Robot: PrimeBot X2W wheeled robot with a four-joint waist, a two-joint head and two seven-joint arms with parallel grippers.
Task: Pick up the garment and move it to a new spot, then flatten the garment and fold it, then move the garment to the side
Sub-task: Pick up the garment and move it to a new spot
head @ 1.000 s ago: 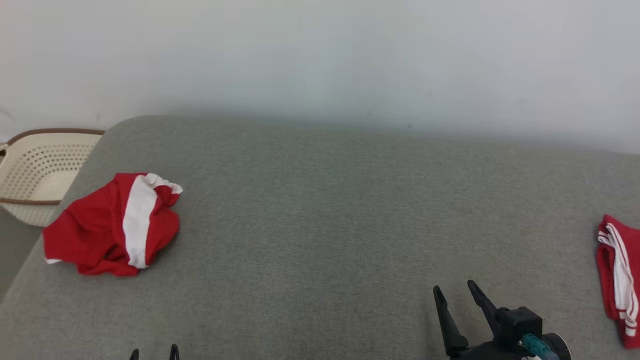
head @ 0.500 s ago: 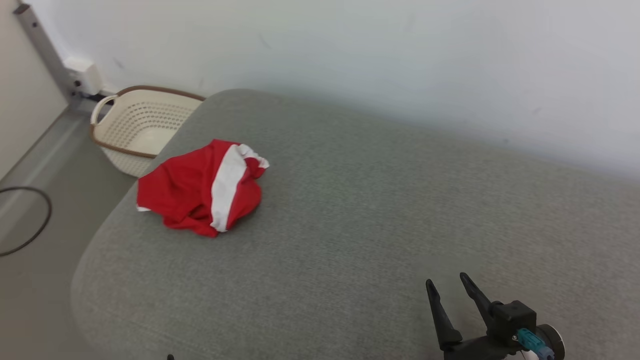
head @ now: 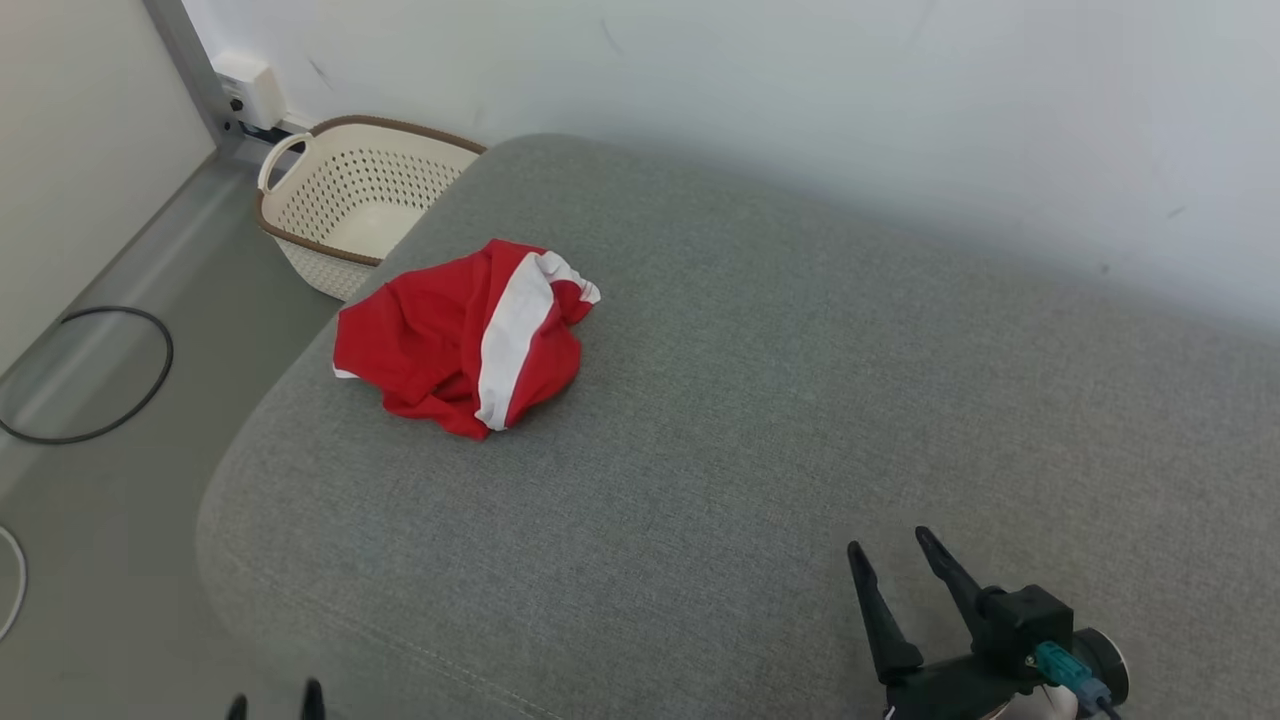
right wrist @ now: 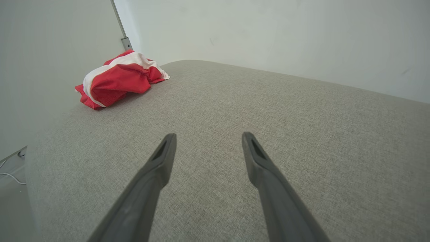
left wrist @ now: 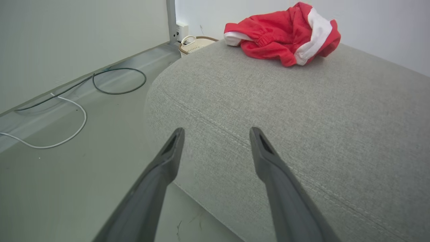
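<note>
Lying crumpled near the cushion (head: pixel 760 420) corner, garment (head: pixel 465 338) untouched.

panned left with the head since a second ago, sliding the whole view: now framing the garment (head: pixel 465 340) nearer the middle, taking in the whole basket (head: pixel 372 185), plus a wall post (head: pixel 185 50) and a dark cable loop (head: pixel 170 352) on the floor (head: pixel 130 560)

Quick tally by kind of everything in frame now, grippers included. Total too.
Garment, red and white: 1
Basket: 1
Cushion, grey: 1
Cables on the floor: 2 (black cable, white cable)
Grippers, both open: 2 (left gripper, right gripper)
Total: 7
</note>
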